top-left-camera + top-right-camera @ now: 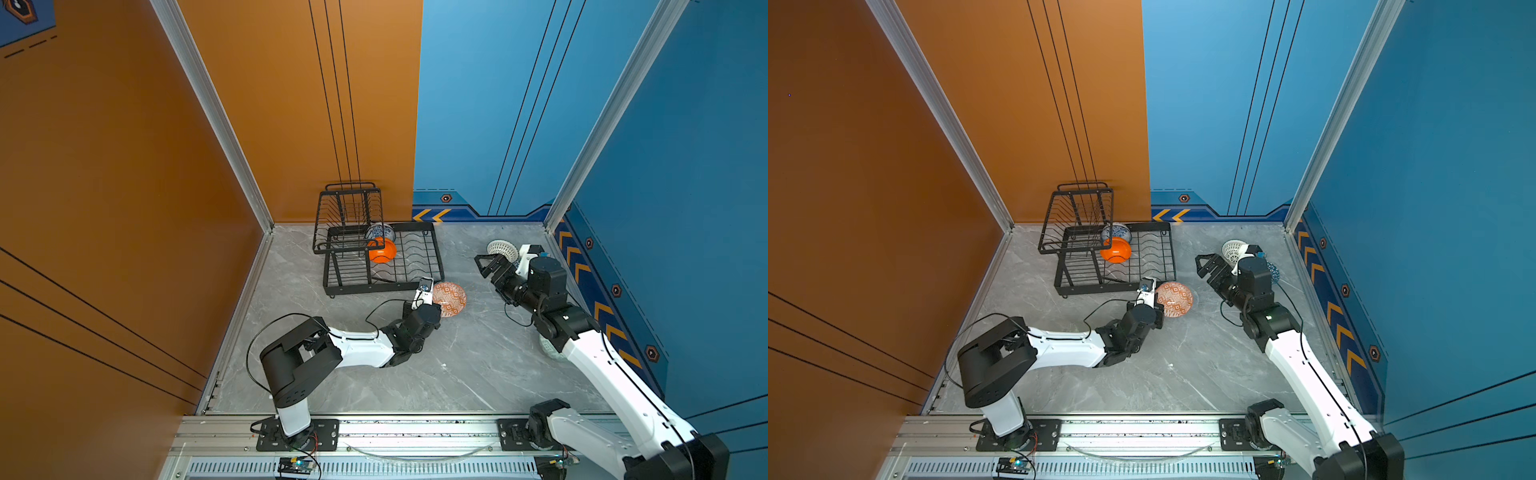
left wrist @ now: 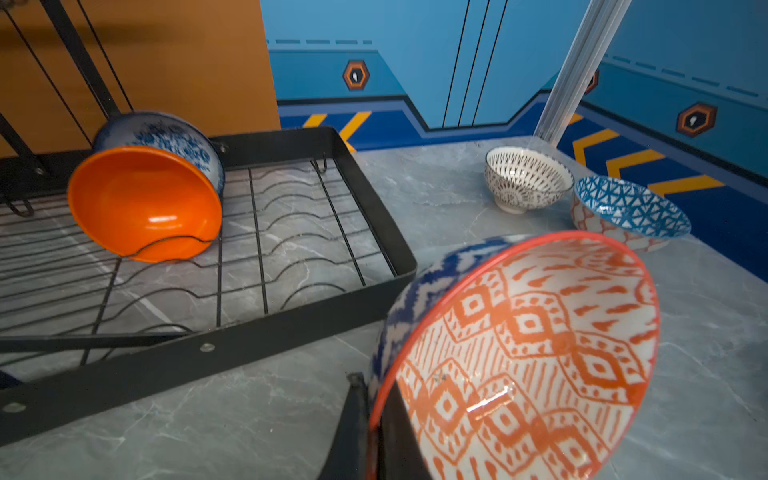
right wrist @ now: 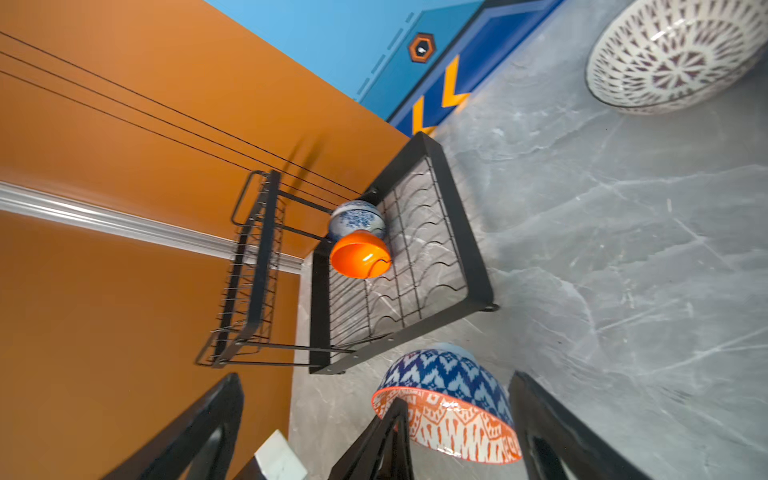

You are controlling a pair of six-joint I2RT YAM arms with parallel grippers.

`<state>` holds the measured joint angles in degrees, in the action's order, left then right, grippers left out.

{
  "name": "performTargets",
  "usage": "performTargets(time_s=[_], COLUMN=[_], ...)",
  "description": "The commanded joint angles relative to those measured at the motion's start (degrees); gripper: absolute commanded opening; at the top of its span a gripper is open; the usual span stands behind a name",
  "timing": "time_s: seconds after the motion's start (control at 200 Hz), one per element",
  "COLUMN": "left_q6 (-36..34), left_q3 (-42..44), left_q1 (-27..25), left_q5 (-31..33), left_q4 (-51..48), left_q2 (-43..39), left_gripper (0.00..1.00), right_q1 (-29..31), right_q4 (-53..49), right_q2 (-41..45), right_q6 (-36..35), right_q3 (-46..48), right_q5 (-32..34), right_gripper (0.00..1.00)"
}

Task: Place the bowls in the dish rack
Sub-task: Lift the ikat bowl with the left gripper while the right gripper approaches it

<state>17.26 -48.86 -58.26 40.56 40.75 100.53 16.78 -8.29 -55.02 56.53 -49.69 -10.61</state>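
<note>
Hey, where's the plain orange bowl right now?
In both top views the plain orange bowl sits tilted on edge in the lower tray of the dish rack, near the middle, leaning against the blue floral bowl.

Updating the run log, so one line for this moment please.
left gripper: shut on orange-white bowl | right gripper: open, empty | dish rack: orange bowl, floral bowl

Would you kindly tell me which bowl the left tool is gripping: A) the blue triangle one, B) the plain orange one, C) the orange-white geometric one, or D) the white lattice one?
C: in the left wrist view the left tool is shut on the rim of the orange-white geometric bowl, which is tilted.
</note>
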Motion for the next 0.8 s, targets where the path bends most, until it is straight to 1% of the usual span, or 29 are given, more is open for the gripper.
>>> performTargets(time_s=[0.0,0.06,0.155,0.23,0.34,0.41,0.546,0.611,0.771,0.796], left_q6=[-6.1,-11.4,-21.1,-24.2,-25.0,-26.8,-32.1,-33.3,-36.9,-37.3], left_q3=[1.4,2.2,3.5,2.7,1.3,-0.3,-4.2,-5.7,-9.8,-11.9], left_q1=[-1.1,-2.5,-4.6,-5.4,-5.4,-5.3,-5.1,-4.4,-3.0,-2.6], left_q5=[6.4,7.9,10.4,11.8,11.9,12.3,13.3,13.6,13.5,13.6], left_q4=[19.9,26.2,40.0,40.1,40.0,40.0,40.0,40.0,40.0,40.0], left_q2=[-3.2,-2.6,0.5,1.1,2.2,3.2,5.3,6.1,8.3,8.7], left_gripper=[0.00,0.00,0.00,0.00,0.00,0.00,0.00,0.00,0.00,0.00], right_q1=[1.1,1.9,3.7,5.7,8.8,10.0,10.2,10.2,10.0,10.0], right_q4=[1.8,3.8,5.7,7.8,9.6,9.9,10.9,10.8,10.4,10.4], right_q2=[1.7,2.1,2.0,1.7,1.1,1.2,2.0,2.3,1.8,1.6], right_q6=[4.2,6.4,8.3,9.7,10.9,11.4,12.2,12.0,11.8,11.6], right_q3=[0.1,1.1,1.1,1.2,1.5,2.1,3.5,3.2,1.8,1.4], right_q5=[1.6,0.4,0.0,0.1,0.8,1.6,2.0,1.9,0.6,0.6], right_gripper=[1.00,1.00,1.00,1.00,1.00,1.00,0.97,0.94,0.93,0.93])
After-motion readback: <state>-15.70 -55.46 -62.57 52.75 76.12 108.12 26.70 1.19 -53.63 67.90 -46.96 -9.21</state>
